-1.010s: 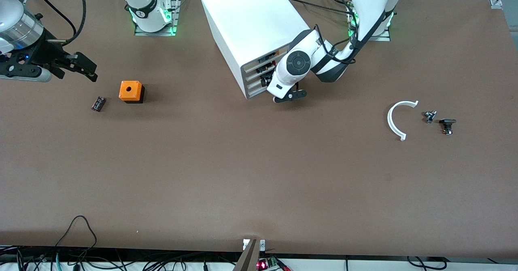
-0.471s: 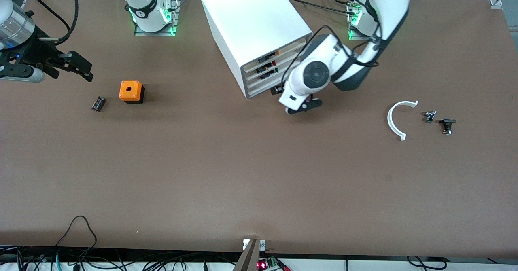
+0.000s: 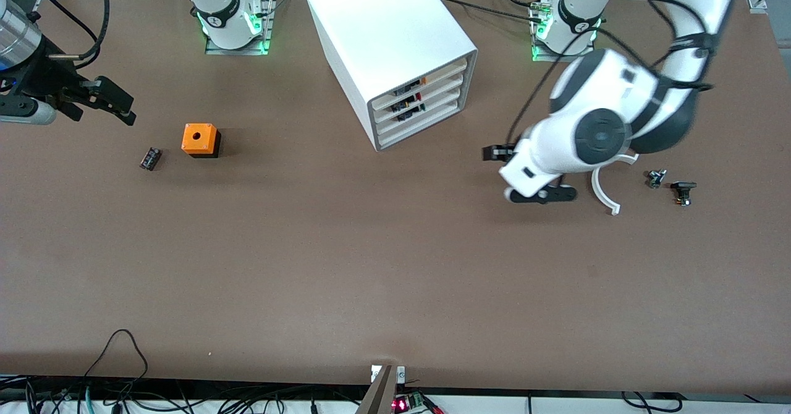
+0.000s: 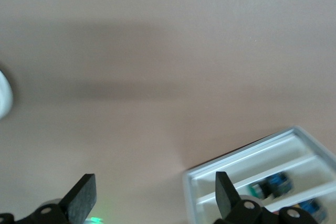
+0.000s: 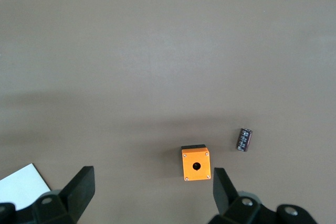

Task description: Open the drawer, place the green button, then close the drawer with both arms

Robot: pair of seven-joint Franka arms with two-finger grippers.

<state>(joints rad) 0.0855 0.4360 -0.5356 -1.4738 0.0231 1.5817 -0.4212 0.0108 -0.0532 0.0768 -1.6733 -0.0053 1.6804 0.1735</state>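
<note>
The white cabinet (image 3: 395,37) stands near the robots' bases. The drawer (image 3: 422,112), third front from the top, sits flush with the other fronts. A green-capped button shows in the cabinet in the left wrist view. My left gripper (image 3: 494,152) hangs open and empty over bare table between the cabinet and a white arc piece (image 3: 600,191). In the left wrist view its fingers (image 4: 84,195) are spread wide around the gripper's middle (image 4: 153,195), with the cabinet (image 4: 247,169) off to one side. My right gripper (image 3: 120,105) is open and empty at the right arm's end of the table; it also shows in the right wrist view (image 5: 152,190).
An orange cube with a round hole (image 3: 199,139) and a small black part (image 3: 150,158) lie near my right gripper; both show in the right wrist view, cube (image 5: 196,164) and part (image 5: 243,139). A tiny greyish part (image 3: 656,178) and a small black part (image 3: 683,190) lie beside the arc.
My left gripper has drawn away from the cabinet's drawer fronts toward the left arm's end of the table. My right gripper has moved a little farther toward its own end.
</note>
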